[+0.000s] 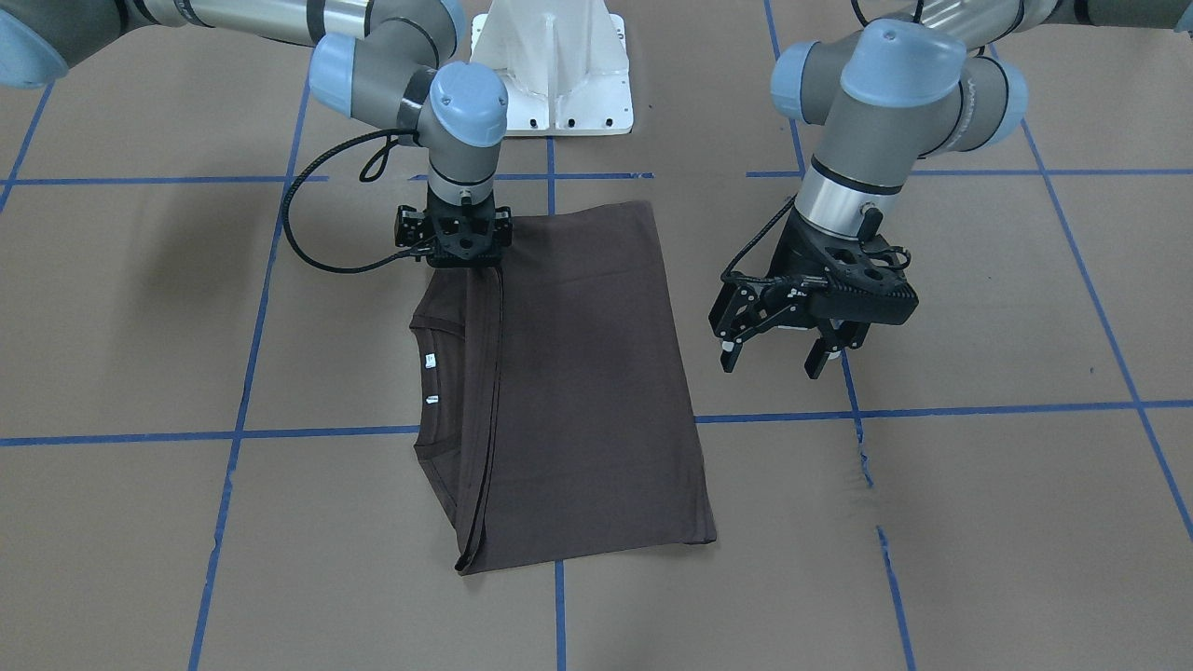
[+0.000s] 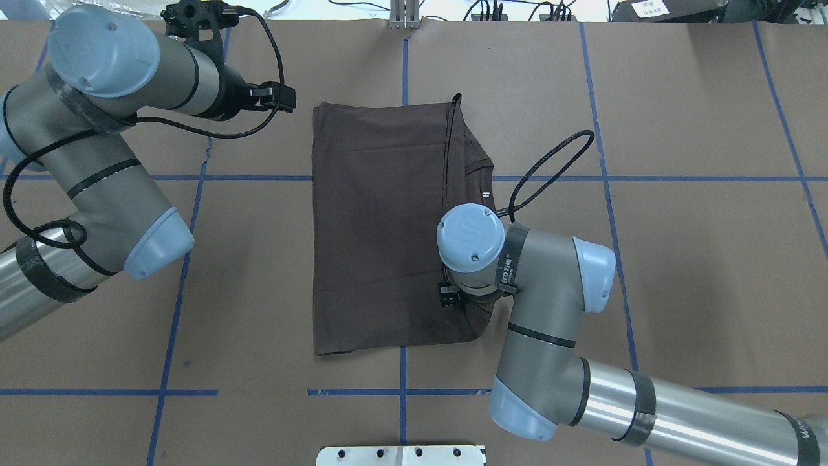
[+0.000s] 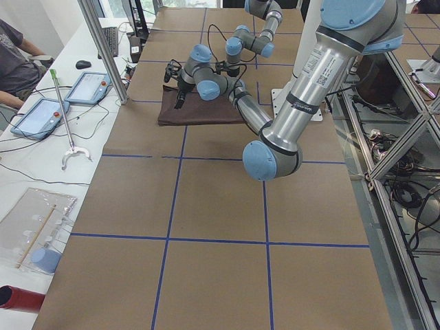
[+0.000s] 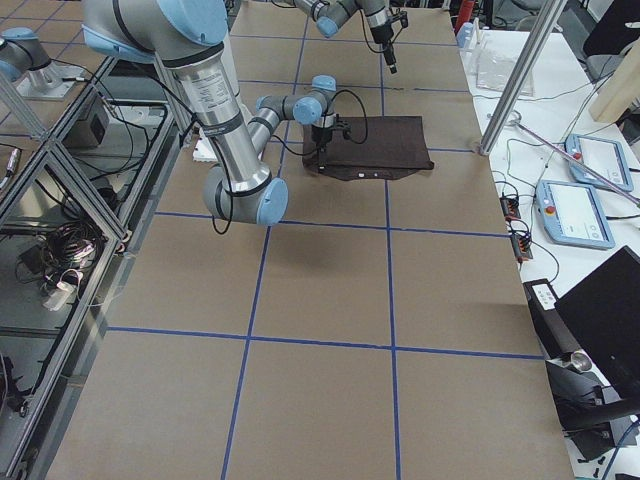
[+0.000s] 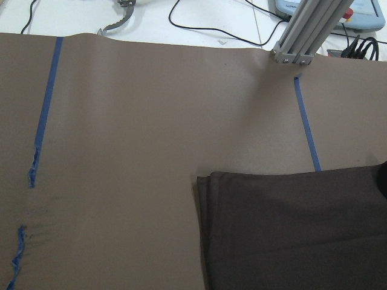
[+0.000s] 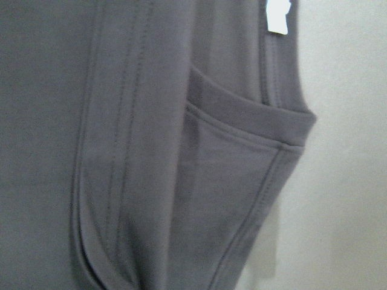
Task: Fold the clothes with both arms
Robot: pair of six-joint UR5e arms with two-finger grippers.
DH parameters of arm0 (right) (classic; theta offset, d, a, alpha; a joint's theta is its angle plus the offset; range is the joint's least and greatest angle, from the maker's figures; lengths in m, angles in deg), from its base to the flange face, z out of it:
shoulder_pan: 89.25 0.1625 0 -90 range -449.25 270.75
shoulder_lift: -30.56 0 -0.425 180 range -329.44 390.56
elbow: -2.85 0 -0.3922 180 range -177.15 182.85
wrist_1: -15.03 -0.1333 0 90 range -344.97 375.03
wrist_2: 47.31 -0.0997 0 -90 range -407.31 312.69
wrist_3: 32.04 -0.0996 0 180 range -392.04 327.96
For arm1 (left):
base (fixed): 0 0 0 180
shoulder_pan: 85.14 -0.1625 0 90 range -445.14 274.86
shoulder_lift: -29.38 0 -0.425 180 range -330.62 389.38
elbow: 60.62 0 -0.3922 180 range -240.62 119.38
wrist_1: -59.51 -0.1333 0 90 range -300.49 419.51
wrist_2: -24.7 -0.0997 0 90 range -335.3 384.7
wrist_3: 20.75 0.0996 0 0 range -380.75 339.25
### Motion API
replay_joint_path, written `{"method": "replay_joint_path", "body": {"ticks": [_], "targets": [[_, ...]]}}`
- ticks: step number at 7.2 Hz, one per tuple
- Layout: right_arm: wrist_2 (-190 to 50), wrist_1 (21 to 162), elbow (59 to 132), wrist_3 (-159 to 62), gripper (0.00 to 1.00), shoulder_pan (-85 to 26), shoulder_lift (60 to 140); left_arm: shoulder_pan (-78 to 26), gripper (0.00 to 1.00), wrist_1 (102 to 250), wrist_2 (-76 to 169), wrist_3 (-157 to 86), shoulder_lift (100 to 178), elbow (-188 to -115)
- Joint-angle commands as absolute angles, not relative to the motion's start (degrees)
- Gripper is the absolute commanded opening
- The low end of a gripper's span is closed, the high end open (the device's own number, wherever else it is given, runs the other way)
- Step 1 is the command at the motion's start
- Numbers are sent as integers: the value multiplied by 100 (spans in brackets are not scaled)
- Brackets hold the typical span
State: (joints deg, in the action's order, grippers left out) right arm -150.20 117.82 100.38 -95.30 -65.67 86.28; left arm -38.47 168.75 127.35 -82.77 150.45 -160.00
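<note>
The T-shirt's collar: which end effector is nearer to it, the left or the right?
Right. The right end effector is low over the T-shirt, just beside the collar. The left end effector hangs over bare table, off the shirt's opposite edge.

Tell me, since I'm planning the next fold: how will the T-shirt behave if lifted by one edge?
Probably floppy: the T-shirt lies flat in thin folded layers, so a lifted edge would likely drape and the layers slip apart. Likely light, being thin knit. Pushed across the table, it would probably bunch rather than slide whole.
</note>
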Motion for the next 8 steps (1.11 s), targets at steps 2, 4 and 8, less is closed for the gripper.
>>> {"method": "replay_joint_path", "body": {"ticks": [2,4,8], "targets": [[-15023,11768,10857,-9087,100,-6333,9662,-3865,100,16867,12770,-8447,15049,-16160],[-15441,11751,11183,-8944,100,-5747,9693,-3873,100,16858,12779,-8465,15049,-16161],[-16183,11340,11509,-9014,100,-5233,9410,-4868,100,16674,13327,-10109,14348,-16737]]}}
